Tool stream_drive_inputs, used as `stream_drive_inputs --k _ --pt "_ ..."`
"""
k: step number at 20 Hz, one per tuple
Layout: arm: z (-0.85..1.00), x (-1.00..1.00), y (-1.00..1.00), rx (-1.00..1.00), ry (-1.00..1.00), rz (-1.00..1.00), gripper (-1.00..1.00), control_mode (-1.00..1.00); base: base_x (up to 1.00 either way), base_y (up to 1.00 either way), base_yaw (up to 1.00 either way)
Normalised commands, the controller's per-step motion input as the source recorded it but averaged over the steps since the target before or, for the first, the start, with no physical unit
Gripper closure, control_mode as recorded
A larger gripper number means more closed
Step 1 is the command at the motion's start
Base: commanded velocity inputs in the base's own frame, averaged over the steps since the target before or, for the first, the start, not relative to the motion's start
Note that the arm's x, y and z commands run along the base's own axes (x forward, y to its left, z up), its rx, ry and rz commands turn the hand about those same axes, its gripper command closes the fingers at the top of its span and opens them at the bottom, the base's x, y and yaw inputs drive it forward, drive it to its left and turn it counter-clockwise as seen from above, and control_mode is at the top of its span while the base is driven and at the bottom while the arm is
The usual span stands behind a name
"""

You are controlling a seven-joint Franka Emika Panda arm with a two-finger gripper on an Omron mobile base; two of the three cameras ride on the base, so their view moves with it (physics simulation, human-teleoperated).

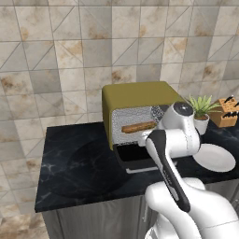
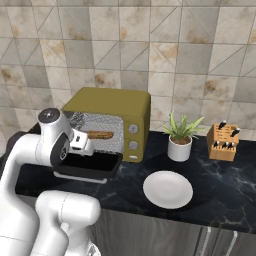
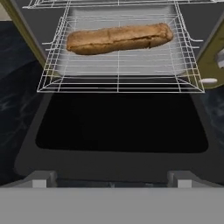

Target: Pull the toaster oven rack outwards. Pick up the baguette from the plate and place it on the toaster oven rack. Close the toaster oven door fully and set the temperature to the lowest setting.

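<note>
The olive-yellow toaster oven [image 1: 135,95] stands on the black counter. Its door [image 3: 122,127] lies folded down flat, dark glass facing up. The silvery wire toaster oven rack [image 3: 120,83] is inside the oven, just behind the door's hinge edge. The orange-brown baguette [image 3: 118,38] lies across the rack, towards its back. It also shows inside the cavity as baguette [image 1: 138,127] and baguette [image 2: 99,134]. My gripper [image 2: 84,146] hovers open just above the door's front edge, facing into the oven and holding nothing. The white plate [image 2: 167,189] sits bare to the oven's right.
Two grey knobs [image 2: 133,129] sit on the oven's right front panel. A potted plant [image 2: 180,136] and a wooden knife block [image 2: 222,142] stand at the back right. The counter's front edge [image 2: 150,212] runs just past the plate.
</note>
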Motion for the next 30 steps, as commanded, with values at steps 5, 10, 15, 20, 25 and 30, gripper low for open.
stream_drive_inputs --k 5,10,15,20,25,30 --pt "-0.28 0.07 0.0 0.0 0.0 0.0 -1.0 -1.0 0.0 0.0 0.0" --pt "-0.22 0.21 0.0 0.0 0.0 0.0 -1.0 -1.0 0.0 0.0 0.0" --pt "-0.17 0.24 0.0 0.0 -0.01 0.0 -1.0 -1.0 0.0 0.0 0.0" --pt "-0.16 0.22 0.0 0.0 0.0 0.0 -1.0 -1.0 0.0 0.0 0.0" --pt "-0.13 0.2 0.0 0.0 0.0 0.0 -1.0 -1.0 0.0 0.0 0.0" --pt "-0.15 0.18 0.02 0.0 0.0 0.0 -1.0 -1.0 0.0 0.0 0.0"
